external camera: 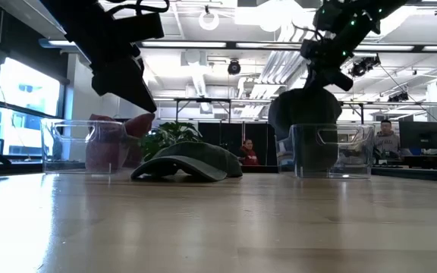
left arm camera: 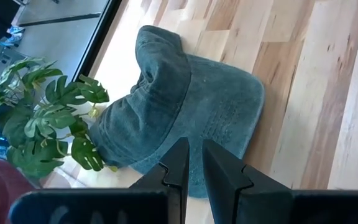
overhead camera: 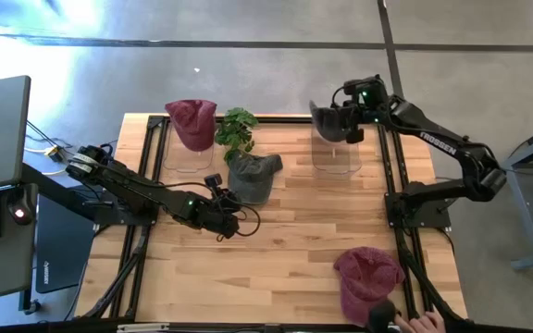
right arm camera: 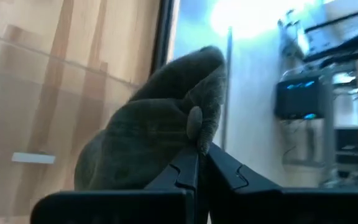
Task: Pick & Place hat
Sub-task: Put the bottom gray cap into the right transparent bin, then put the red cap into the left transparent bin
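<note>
A wooden table (overhead camera: 285,231) is observed. At its 1 o'clock corner a dark cap (overhead camera: 327,118) is held pinched by the right gripper (overhead camera: 352,129) over a clear bin (overhead camera: 333,155). A green cap (overhead camera: 253,174) lies flat near 11 o'clock beside a plant (overhead camera: 236,129) — the left gripper (overhead camera: 228,217), fingers nearly closed on nothing, is positioned just beside it.

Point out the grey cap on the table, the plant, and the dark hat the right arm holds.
grey cap (overhead camera: 254,176), high view, crown.
plant (overhead camera: 237,129), high view, leaves.
dark hat (external camera: 303,109), low view, crown above the clear bin.
</note>
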